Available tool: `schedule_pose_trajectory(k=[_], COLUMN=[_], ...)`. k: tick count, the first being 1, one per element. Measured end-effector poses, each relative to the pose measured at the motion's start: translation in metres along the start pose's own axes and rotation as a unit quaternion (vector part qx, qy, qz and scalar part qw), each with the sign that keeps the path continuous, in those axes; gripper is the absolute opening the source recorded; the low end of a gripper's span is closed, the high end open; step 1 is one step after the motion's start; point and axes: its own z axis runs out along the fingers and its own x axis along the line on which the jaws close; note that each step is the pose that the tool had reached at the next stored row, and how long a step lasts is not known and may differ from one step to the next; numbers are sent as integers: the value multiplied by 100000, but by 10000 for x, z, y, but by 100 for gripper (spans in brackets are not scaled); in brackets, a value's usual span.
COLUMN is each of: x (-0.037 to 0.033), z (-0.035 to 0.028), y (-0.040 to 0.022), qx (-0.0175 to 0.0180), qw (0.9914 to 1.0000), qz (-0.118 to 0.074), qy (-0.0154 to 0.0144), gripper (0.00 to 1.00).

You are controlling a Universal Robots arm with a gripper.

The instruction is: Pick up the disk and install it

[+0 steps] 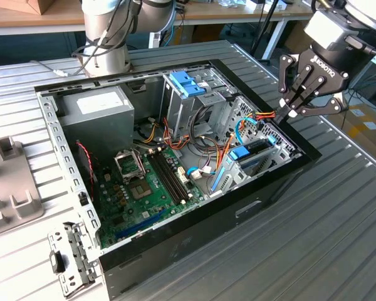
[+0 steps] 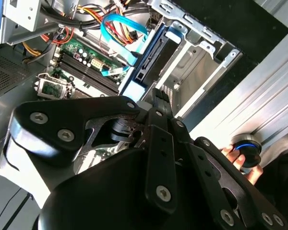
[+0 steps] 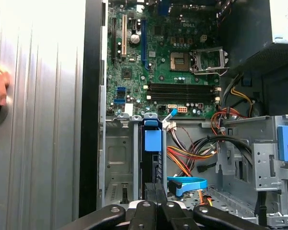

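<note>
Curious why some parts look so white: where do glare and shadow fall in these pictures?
In the first wrist view, the ribbed grey metal table is washed nearly white by glare; in the second wrist view the same table glares beside the black tool; in the exterior view, light is uneven, with shadow beside the grey metal power-supply box.

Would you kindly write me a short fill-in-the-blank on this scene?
The disk stands in the drive bay, framed by a ___ carrier. The gripper hovers with its jaws ___. The motherboard is ___ in colour.
Missing words: blue; shut; green.
</note>
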Motion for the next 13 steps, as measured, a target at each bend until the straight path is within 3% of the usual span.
schedule_pose_trajectory(k=[7, 13], x=[9, 9], z=[108, 118], y=[-65, -77], qx=[-31, -36], qw=[99999, 99999], qz=[-398, -422], qy=[47, 80], gripper=[11, 11])
